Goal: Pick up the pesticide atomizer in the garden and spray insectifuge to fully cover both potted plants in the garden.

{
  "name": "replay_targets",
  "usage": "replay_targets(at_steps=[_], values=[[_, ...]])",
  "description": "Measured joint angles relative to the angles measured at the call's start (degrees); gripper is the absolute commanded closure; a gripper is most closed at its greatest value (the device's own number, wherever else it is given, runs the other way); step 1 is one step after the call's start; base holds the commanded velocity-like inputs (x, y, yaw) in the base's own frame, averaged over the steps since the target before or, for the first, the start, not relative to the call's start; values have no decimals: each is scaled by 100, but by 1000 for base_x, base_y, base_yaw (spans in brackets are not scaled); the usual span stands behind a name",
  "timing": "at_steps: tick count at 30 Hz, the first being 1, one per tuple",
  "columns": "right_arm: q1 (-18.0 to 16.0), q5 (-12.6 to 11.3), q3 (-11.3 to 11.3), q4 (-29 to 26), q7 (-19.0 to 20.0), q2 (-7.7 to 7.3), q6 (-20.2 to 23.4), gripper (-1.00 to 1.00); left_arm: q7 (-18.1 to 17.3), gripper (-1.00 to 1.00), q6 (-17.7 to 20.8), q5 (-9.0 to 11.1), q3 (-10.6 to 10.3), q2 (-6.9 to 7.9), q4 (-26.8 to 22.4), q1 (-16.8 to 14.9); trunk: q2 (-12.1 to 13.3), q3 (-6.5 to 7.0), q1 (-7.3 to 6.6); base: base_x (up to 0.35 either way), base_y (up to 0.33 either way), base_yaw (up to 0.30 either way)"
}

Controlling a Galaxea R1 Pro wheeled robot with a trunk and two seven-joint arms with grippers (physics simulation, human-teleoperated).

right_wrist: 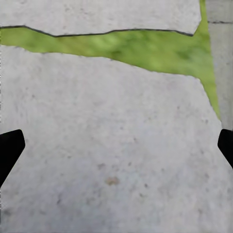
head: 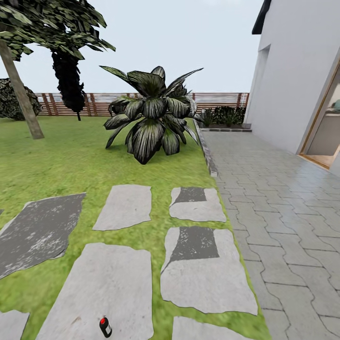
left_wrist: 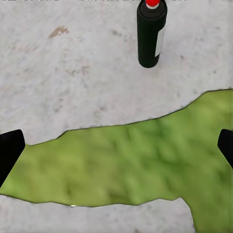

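- Head view: the pesticide atomizer (head: 105, 327) stands upright on a pale grey stepping stone (head: 99, 293) close to the lower edge of the picture, its red top uppermost and its dark body below.
- Head view: further stepping stones lie in the lawn (head: 61, 160), three of them with dark patches (one at the left (head: 38, 231), two in the middle (head: 194, 243)); strips of grass separate all of them.
- Head view: a large dark leafy bush (head: 153, 113) grows in the lawn beyond the stones, just beside the grey kerb of the paved patio (head: 283, 212).
- Head view: a brown slatted wooden fence (head: 94, 104) closes the garden at the back; a leaning tree trunk (head: 21, 94) rises at the left, and a white house wall (head: 293, 71) borders the patio at the right.
- Left wrist view: the atomizer (left_wrist: 151, 36) stands on grey stone beyond a band of grass, with a white label mark on its side; the left pincer (left_wrist: 116, 150) has its two dark fingertips (left_wrist: 9, 148) at opposite edges of the frame, spread wide with nothing between them.
- Right wrist view: the right pincer (right_wrist: 116, 150) hangs over bare grey stone (right_wrist: 107, 145), fingertips (right_wrist: 9, 148) likewise far apart and empty; a strip of grass crosses beyond it.
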Motion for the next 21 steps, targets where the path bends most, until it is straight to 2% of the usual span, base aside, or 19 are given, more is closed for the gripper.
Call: replay_targets(at_steps=[4, 11, 16, 21], values=[[-1, 1, -1, 0, -9, 6, 0, -100, 0, -100, -3, 0, -6, 0, 0, 0, 0, 0, 1, -54, -39, 53], [0, 1, -2, -3, -12, 20, 0, -100, 0, -100, -103, -7, -10, 0, 0, 2, 0, 0, 2, -208, -148, 175], [2, -1, -2, -16, -1, 20, 0, -100, 0, -100, -116, -5, -9, 0, 1, 1, 0, 0, 3, -242, -163, 28], [1, 0, -8, -15, -15, 21, 0, -100, 0, -100, -121, 0, -4, -5, 0, -4, 0, 0, 0, -78, -52, 2]])
